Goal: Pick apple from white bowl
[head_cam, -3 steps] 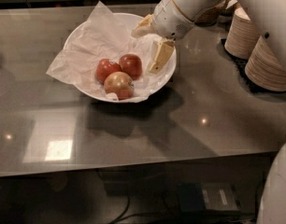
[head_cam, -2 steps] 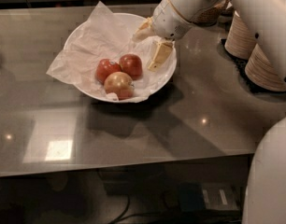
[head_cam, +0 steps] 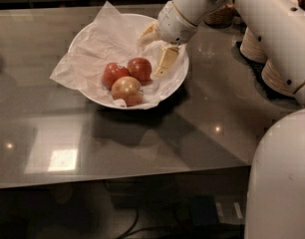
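Your gripper (head_cam: pixel 156 48) hangs with jaws spread apart over the white bowl (head_cam: pixel 178 81), its lower finger just beside the apple (head_cam: pixel 140 68), which lies among two other apples on crumpled paper (head_cam: pixel 92 54).

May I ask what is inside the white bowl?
Crumpled paper lines the white bowl, holding a left red apple, a right red apple and a paler apple. The gripper hangs open beside them. The bowl's floor is covered.
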`<move>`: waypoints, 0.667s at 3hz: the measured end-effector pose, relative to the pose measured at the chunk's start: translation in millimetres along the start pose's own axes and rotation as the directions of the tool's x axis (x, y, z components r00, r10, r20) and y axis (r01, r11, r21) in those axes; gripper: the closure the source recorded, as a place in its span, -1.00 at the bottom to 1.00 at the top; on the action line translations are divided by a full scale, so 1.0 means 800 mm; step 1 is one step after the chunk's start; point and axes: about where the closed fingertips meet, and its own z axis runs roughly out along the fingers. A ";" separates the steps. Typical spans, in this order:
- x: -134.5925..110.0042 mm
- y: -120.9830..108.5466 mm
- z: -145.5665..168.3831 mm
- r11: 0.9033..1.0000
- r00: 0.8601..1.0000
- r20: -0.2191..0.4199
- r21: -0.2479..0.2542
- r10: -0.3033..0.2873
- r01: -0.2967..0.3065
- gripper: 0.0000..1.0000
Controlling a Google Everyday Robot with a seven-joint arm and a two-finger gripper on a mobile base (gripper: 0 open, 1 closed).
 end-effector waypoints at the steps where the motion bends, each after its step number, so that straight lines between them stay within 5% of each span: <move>1: -0.001 0.000 0.019 1.000 1.000 0.000 -0.022 -0.015 0.015 -0.34; 2: -0.002 -0.003 0.036 0.999 1.000 0.007 -0.029 -0.024 0.025 -0.32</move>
